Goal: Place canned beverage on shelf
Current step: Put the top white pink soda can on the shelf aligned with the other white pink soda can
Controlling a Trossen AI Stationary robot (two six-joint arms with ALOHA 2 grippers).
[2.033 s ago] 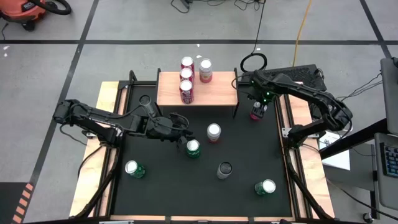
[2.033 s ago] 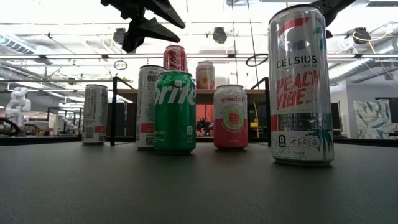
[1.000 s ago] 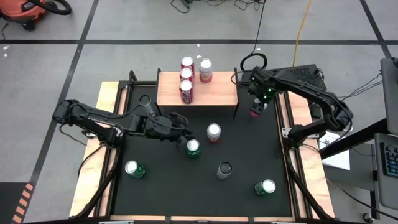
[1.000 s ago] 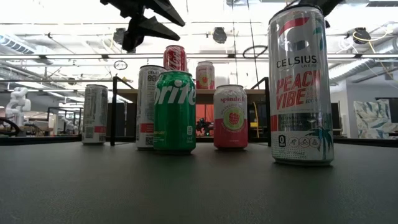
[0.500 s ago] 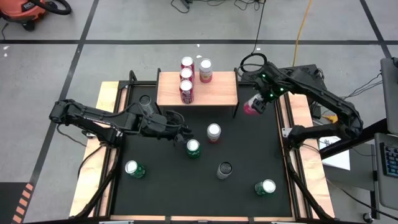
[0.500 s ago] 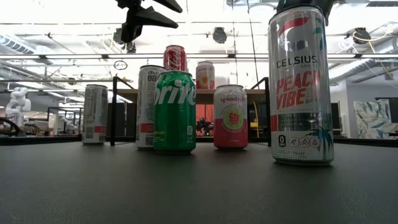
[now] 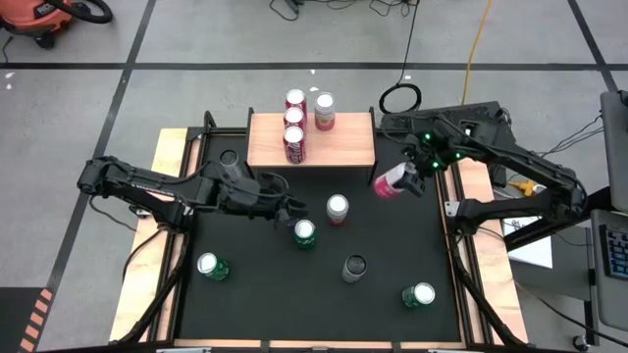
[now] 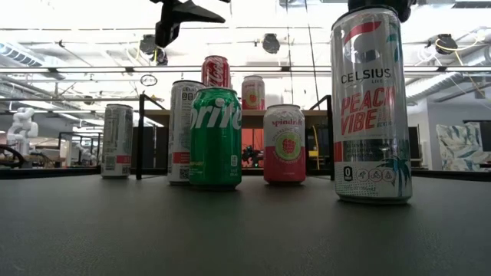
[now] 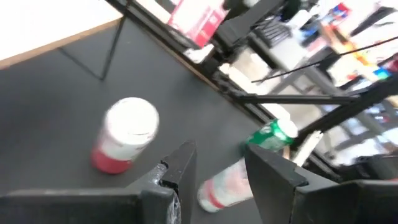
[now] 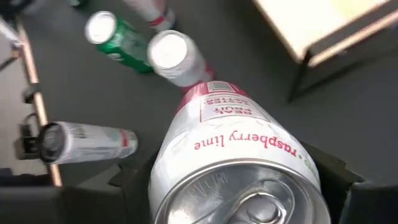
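High view: raspberry can point(image 7: 391, 182) tilted in right end effector point(image 7: 405, 176).

On my low feed, the tall silver can point(image 8: 370, 107) nearest the camera reads "CELSIUS" and, in big pink letters, "PEACH VIBE", with a "0" in a small circle low on its side. The green can point(image 8: 215, 138) shows "prite", its first letter cut off at the can's edge. The pink can point(image 8: 285, 143) carries "spindrift". On my right wrist feed, the can in the tool point(image 10: 233, 168) reads "raspberry lime", with a small "REAL FRUIT" label above it.
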